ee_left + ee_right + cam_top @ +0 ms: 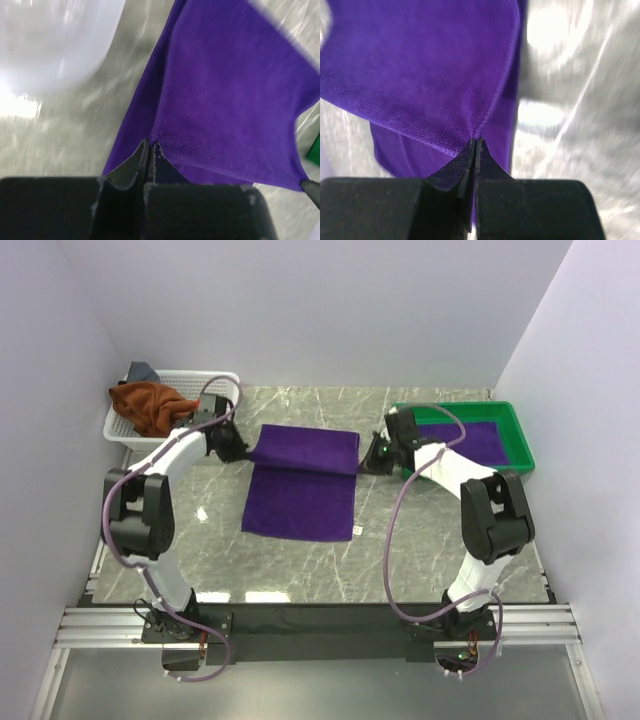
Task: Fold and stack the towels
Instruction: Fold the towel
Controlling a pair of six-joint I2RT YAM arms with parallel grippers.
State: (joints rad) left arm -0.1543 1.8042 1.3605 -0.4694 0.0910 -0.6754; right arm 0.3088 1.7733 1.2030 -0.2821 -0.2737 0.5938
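The marble worktop (420,540) is found carrying a purple towel (302,485) at its centre, the far edge raised above the flat near part. A second purple towel (485,440) is seen in the green tray (455,407), and a rust-brown towel (150,405) is heaped in the white basket (200,375). The left pincer (243,453) and right pincer (366,460) are each clamped tight on a raised corner.

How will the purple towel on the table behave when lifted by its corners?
Probably floppy: the towel sags between the left claw and right claw. Likely light, since two corner pinches hold its edge up. Terry nap should resist slipping.
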